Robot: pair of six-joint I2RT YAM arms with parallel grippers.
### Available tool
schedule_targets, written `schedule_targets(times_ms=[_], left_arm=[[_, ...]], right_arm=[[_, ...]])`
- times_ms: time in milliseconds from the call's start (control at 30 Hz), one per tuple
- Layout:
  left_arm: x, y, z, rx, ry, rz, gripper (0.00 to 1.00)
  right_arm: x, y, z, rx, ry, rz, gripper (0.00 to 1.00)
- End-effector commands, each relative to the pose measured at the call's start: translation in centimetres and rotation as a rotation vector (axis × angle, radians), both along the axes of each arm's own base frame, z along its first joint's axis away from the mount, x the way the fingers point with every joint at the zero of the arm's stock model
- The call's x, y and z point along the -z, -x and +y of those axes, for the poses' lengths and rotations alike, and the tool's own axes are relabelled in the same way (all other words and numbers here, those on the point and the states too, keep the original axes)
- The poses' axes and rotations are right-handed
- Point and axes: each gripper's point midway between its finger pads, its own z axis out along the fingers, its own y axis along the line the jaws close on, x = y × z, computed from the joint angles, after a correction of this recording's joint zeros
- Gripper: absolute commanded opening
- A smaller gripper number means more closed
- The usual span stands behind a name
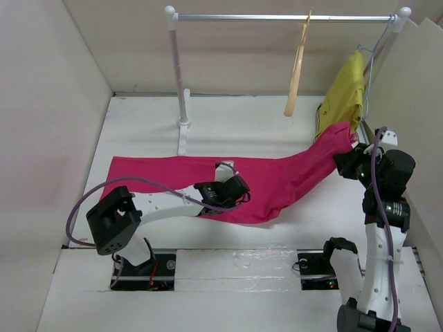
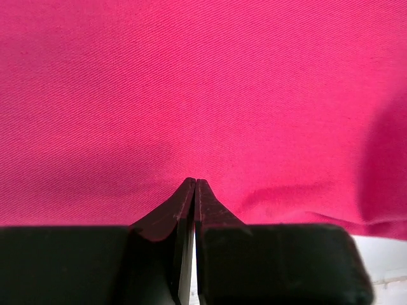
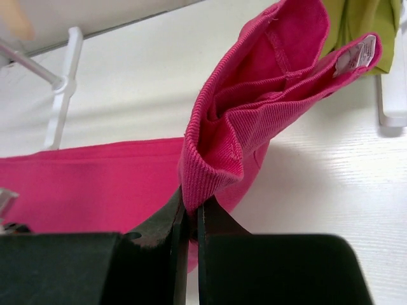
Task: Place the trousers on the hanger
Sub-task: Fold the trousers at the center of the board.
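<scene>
The magenta-pink trousers lie across the table, legs to the left, and fill the left wrist view. Their right end is lifted. My right gripper is shut on the ribbed waistband, which bunches up above my jaws, and holds it off the table near the yellow garment. My left gripper rests on the middle of the trousers. Its jaws are shut tip to tip against flat cloth, with no fold seen between them. The tan wooden hanger hangs from the rail, bare.
A white clothes rail on two posts stands at the back; its left post has a foot on the table. A mustard-yellow garment hangs on a thin wire hanger at the rail's right end. White walls close in both sides.
</scene>
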Motion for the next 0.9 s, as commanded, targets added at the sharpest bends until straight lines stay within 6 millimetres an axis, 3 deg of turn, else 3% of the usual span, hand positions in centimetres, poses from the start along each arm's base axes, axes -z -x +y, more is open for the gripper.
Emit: schedule_targets(times_ms=[0, 133, 267, 367, 400, 533, 633, 800, 867], left_arm=[[-0.4, 0.2, -1.2, 0.049, 0.069, -0.012, 0.0], [0.9, 0.7, -2.2, 0.089, 0.074, 0.029, 0.0], [1.0, 2.1, -5.0, 0.164, 0.131, 0.039, 0.0], [1.3, 4.3, -8.4, 0.245, 0.159, 0.055, 0.0], [1.3, 4.4, -8.4, 0.246, 0.158, 0.056, 0.0], [3.2, 7.4, -12.1, 0.332, 0.119, 0.099, 0.0], [3.4, 8.3, -15.2, 0.378, 0.131, 0.11, 0.0], [2.0, 7.6, -16.7, 0.371, 0.141, 0.081, 0.0], [0.9, 6.7, -15.7, 0.339, 0.12, 0.037, 0.0]], right_arm=[[-4.5, 2.0, 0.7, 0.02, 0.047, -0.079, 0.0], [-7.0, 2.8, 0.8, 0.002, 0.098, -0.094, 0.0], [-9.4, 3.4, 0.7, 0.007, 0.137, -0.131, 0.0], [-11.8, 3.7, 0.3, 0.016, 0.188, -0.155, 0.0], [-11.6, 3.8, 0.3, 0.016, 0.187, -0.146, 0.0], [-14.4, 4.0, 0.2, 0.007, 0.24, -0.186, 0.0], [-15.5, 4.2, 1.3, -0.07, 0.25, -0.206, 0.0], [-15.7, 4.6, 3.4, -0.162, 0.217, -0.242, 0.0], [-15.9, 4.7, 4.9, -0.236, 0.197, -0.26, 0.0]])
